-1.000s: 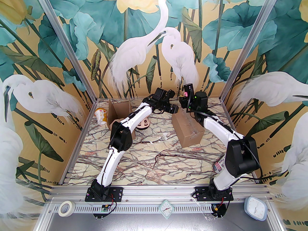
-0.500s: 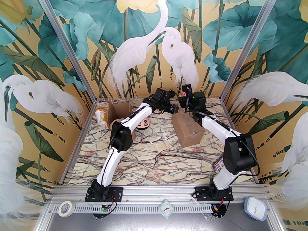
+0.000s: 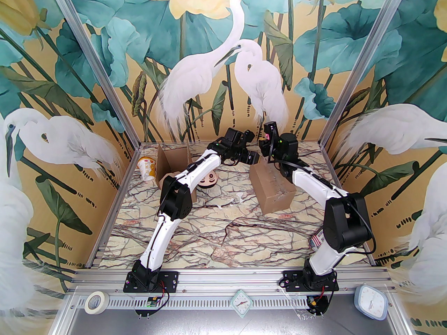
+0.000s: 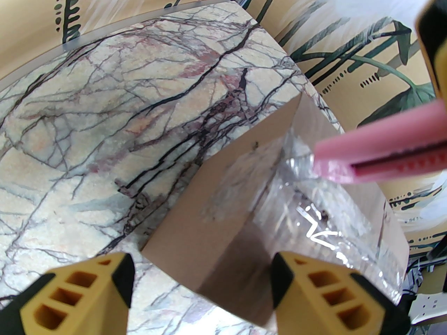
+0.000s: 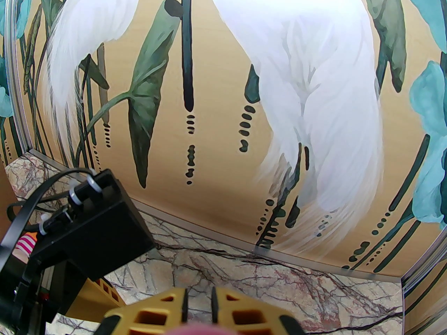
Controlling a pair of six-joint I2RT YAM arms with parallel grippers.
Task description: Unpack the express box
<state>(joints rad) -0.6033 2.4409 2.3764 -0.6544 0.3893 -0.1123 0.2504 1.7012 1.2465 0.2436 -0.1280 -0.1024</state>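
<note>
The sealed brown express box [image 3: 272, 190] lies right of centre on the marble table, with clear tape along its top. My left gripper [image 3: 254, 157] hovers at the box's far end. In the left wrist view this gripper [image 4: 200, 277] is open, its yellow fingers [image 4: 87, 291] on either side of the box's end face [image 4: 216, 201]. My right gripper [image 3: 267, 139] is above that same end, shut on a pink utility knife [image 4: 380, 162]. The knife's tip rests on the crinkled tape [image 4: 314, 222] at the top edge. In the right wrist view the right gripper [image 5: 198, 302] has its fingers close together on the pink handle.
An opened cardboard box [image 3: 174, 162] stands at the back left, with a yellow noodle cup [image 3: 147, 168] beside it. A round toy face [image 3: 209, 180] lies under the left arm. A printed can [image 3: 317, 240] sits by the right arm. A tape roll [image 3: 95, 301] and two clocks [image 3: 241, 302] sit on the near rail.
The right arm has drawn slightly left and back, carrying the knife a little toward the box's far end. The left arm has stayed in place.
</note>
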